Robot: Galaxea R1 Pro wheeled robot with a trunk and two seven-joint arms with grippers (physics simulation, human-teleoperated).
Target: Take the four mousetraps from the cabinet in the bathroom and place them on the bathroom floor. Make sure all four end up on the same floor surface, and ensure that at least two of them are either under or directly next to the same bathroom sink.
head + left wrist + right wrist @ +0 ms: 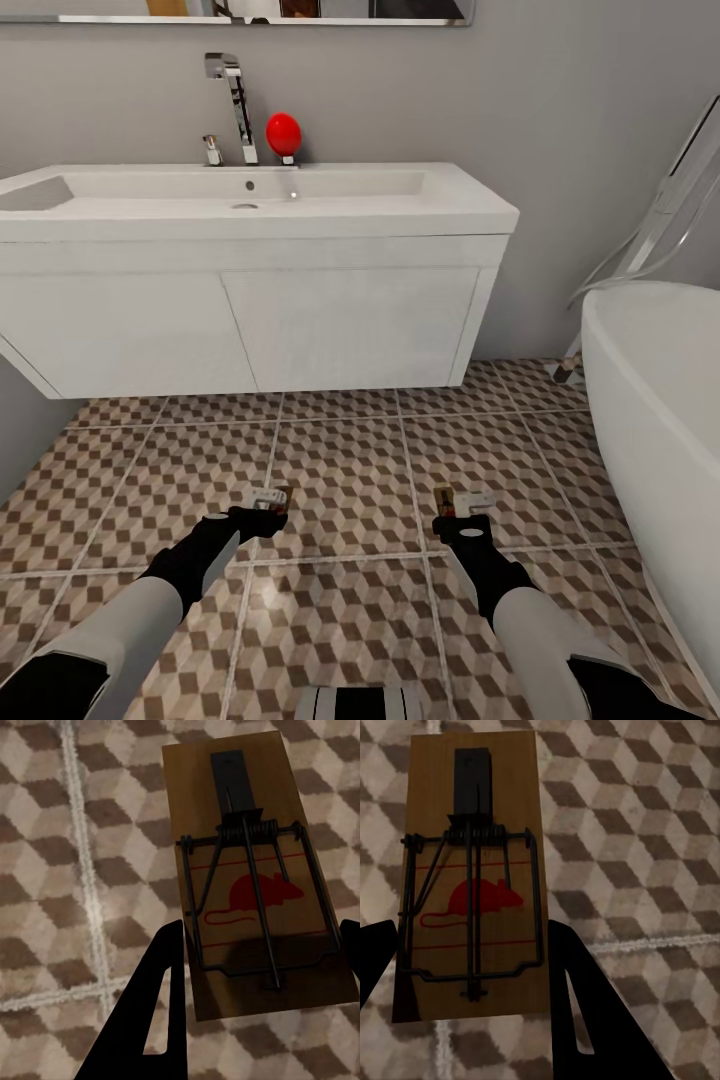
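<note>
My left gripper (262, 510) is shut on a tan mousetrap (247, 885) with a red mouse print and dark wire, its black fingers (161, 1005) pressing the board's long sides. My right gripper (458, 515) is shut on a second mousetrap (472, 885) in the same way. Both traps hang low over the cube-patterned bathroom floor (350, 470), in front of the bathroom sink (250, 200), a wide white basin with a tall chrome tap (232, 100) on a white vanity (250, 330). The cabinet is in view.
A white bathtub (660, 400) curves along the right side, with a chrome stand (660, 220) behind it. A red ball-shaped object (283, 132) sits on the sink's back edge. Grey wall runs behind and at the left. There is a gap between the vanity and the floor.
</note>
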